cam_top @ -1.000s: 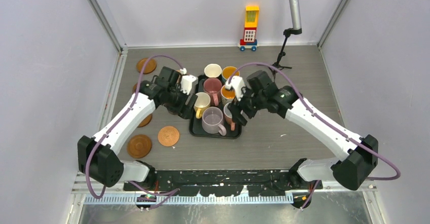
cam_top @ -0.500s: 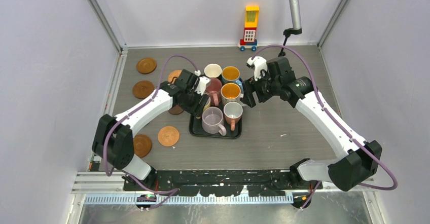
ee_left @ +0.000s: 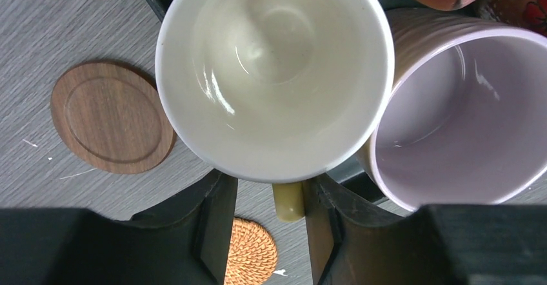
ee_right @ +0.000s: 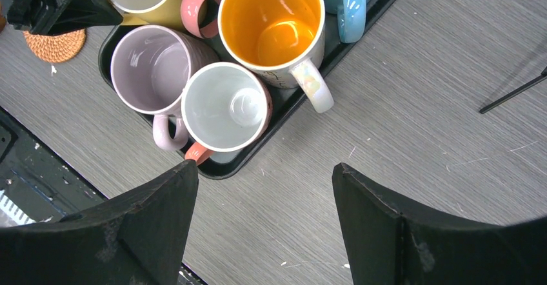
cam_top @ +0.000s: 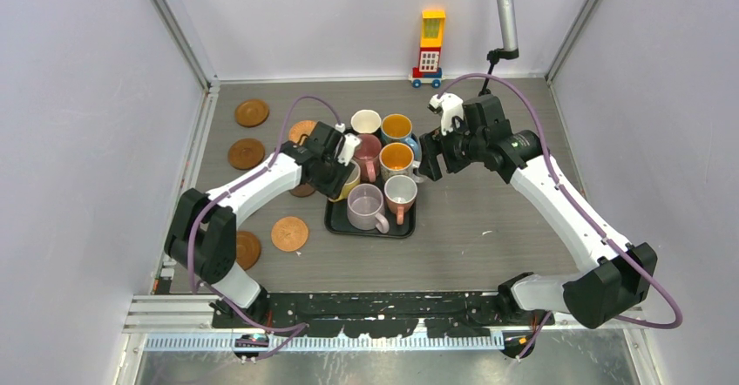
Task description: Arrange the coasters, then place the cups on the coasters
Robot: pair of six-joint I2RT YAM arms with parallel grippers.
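Several cups stand in a black tray (cam_top: 370, 228). My left gripper (ee_left: 269, 195) is at the pale yellow cup (ee_left: 274, 72), its fingers either side of the cup's handle (ee_left: 288, 201). The right finger touches the handle and a gap remains on the left, so the gripper is open. A lilac cup (ee_left: 451, 117) stands beside the yellow one. My right gripper (ee_right: 264, 169) hangs wide open and empty over bare table, right of the tray. Coasters (cam_top: 251, 112) (cam_top: 246, 153) (cam_top: 289, 233) lie left of the tray, and a woven coaster (ee_left: 250, 251) shows below the left fingers.
A yellow and red toy block tower (cam_top: 429, 47) stands at the back wall. A thin black stand (cam_top: 488, 80) rises at the back right. An orange-lined cup (ee_right: 274, 20) and a salmon cup (ee_right: 226, 108) sit at the tray's right side.
The left gripper has reached in to the pale yellow cup and narrowed its jaws round the handle. The right arm has swung from over the tray to its right side, still open.
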